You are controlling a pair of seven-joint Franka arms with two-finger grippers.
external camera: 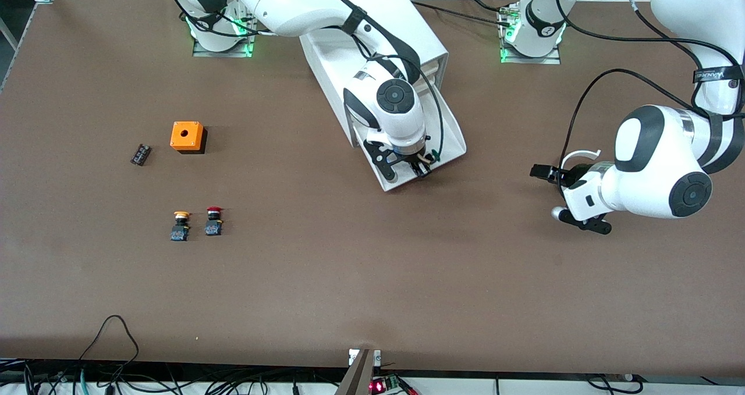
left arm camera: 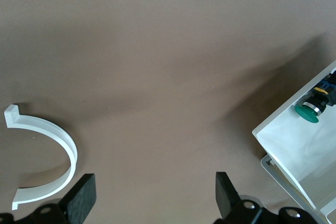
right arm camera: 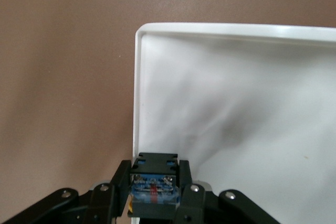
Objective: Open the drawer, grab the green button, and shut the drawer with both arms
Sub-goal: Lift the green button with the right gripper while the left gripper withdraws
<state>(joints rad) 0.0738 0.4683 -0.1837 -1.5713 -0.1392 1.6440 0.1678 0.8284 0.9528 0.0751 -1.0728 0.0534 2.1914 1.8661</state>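
The drawer (external camera: 456,134) is pulled out of the white cabinet (external camera: 422,31) toward the front camera. My right gripper (external camera: 422,169) is over the drawer's front edge and shut on the button's black-and-blue block (right arm camera: 155,184). The right wrist view shows the drawer's rim (right arm camera: 137,103) under it. The left wrist view shows the button's green cap (left arm camera: 307,113) at the drawer's corner (left arm camera: 294,140). My left gripper (external camera: 566,200) is open and empty. It hangs over bare table toward the left arm's end, beside the drawer, with its fingers (left arm camera: 84,195) wide apart.
An orange box (external camera: 187,136) with a hole, a small black part (external camera: 140,154), a yellow-capped button (external camera: 181,225) and a red-capped button (external camera: 213,220) lie toward the right arm's end. A white curved piece (left arm camera: 52,135) sits by the left gripper.
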